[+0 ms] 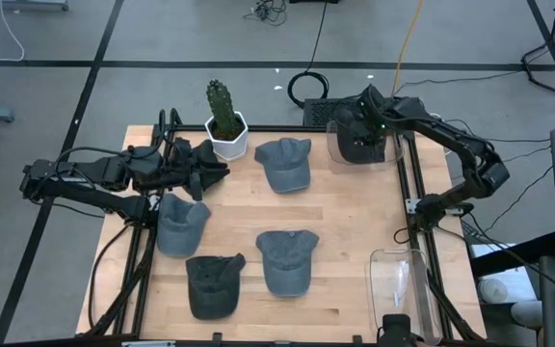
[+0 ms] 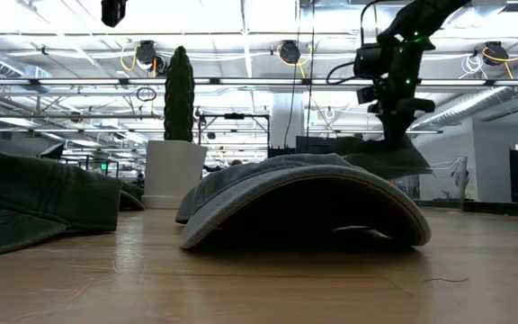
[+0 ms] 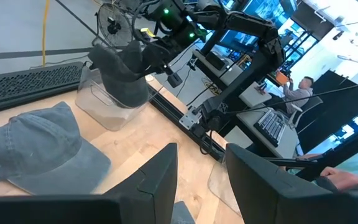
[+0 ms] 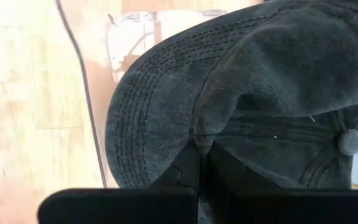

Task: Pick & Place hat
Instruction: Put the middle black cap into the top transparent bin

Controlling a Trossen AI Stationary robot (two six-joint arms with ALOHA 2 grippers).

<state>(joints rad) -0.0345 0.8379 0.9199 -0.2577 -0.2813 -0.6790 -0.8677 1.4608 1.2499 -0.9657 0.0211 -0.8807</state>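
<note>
My right gripper (image 1: 362, 133) is at the table's far right, shut on a dark grey hat (image 3: 122, 67). It holds that hat over a clear bin (image 3: 101, 102). In the low view this hat (image 2: 394, 158) hangs under the gripper (image 2: 392, 115). Several more hats lie on the wood: one (image 1: 284, 164) at the far middle, one (image 1: 181, 224) at the left, and two (image 1: 213, 285) (image 1: 287, 261) near the front. My left gripper (image 1: 210, 172) hovers open at the far left, by the cactus (image 1: 224, 106), with nothing between its fingers (image 3: 166, 177). My right gripper pinches a fold of the dark hat's crown (image 4: 199, 138) between its two fingers, right where the stitched brim (image 4: 143, 115) meets the crown. The fingers come from above, slanting down. The hat hangs below them, brim to one side, at the bin's mouth. Whether it touches the bin I cannot tell.
A white pot (image 1: 227, 143) with the cactus stands at the far edge, left of centre. A second clear bin (image 1: 403, 284) lies at the near right. Black rails (image 1: 414, 202) run along the table's sides. Bare wood (image 1: 345, 207) lies between the hats and the right rail.
</note>
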